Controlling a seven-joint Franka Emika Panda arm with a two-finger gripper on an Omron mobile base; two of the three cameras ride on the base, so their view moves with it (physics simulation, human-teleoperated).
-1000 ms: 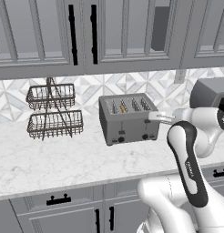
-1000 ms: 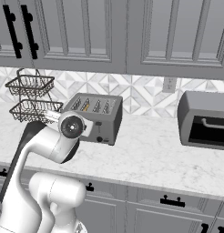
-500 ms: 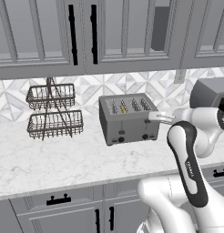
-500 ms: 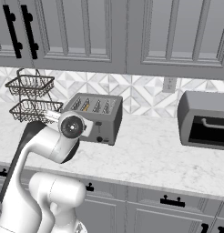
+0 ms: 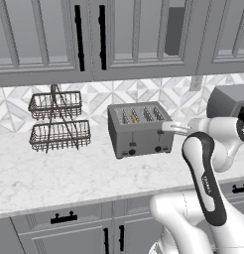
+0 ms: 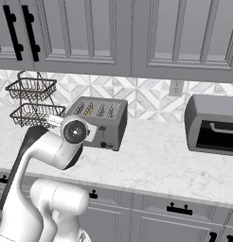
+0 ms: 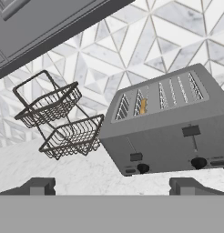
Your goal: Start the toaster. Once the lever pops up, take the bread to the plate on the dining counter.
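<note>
Currently, the wide-open gripper (image 7: 111, 186) is facing the toaster (image 7: 166, 120), waiting for the pressed lever (image 7: 190, 131) to pop up with the bread (image 7: 142, 106).

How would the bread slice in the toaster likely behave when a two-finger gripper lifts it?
The bread looks thin and small, so probably light. Standing upright in a toaster slot, it seems stiff. Little shows above the slot, so a grip may slip.
</note>
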